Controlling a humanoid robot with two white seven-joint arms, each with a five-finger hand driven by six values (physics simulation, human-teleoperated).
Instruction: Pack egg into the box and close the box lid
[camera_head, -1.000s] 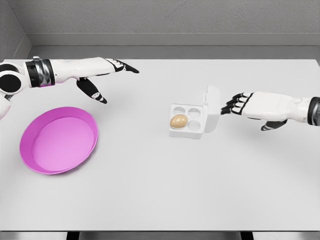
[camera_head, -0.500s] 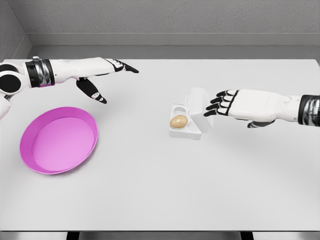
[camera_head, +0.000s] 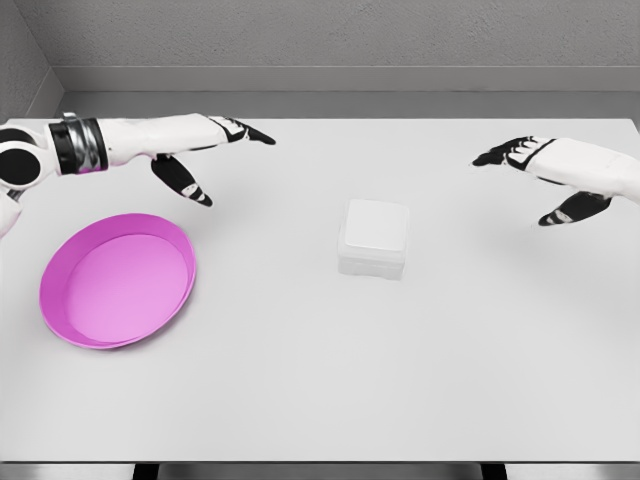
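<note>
The left hand (camera_head: 205, 150) is hovering over the far left part of the pale grey flat table (camera_head: 320, 380), its white arm coming in from the left edge; the black-tipped fingers are lying spread and relaxed, grasping nothing. Just below it, the shallow round magenta plastic bowl (camera_head: 117, 280) is sitting on the table near the left edge, apart from the hand and well apart from everything else. A broad stretch of bare table is lying between the bowl and the small white square egg box (camera_head: 373, 240), which is resting near the middle of the table with its lid lying flat on top, closed, so that the egg is not showing. Bare table is surrounding the box on all four sides, and the whole near half of the table is lying open down to its front edge. Farther right, the right hand (camera_head: 545, 165) is hanging above the table near the right edge, well apart from the box, fingers loosely extended and holding nothing
</note>
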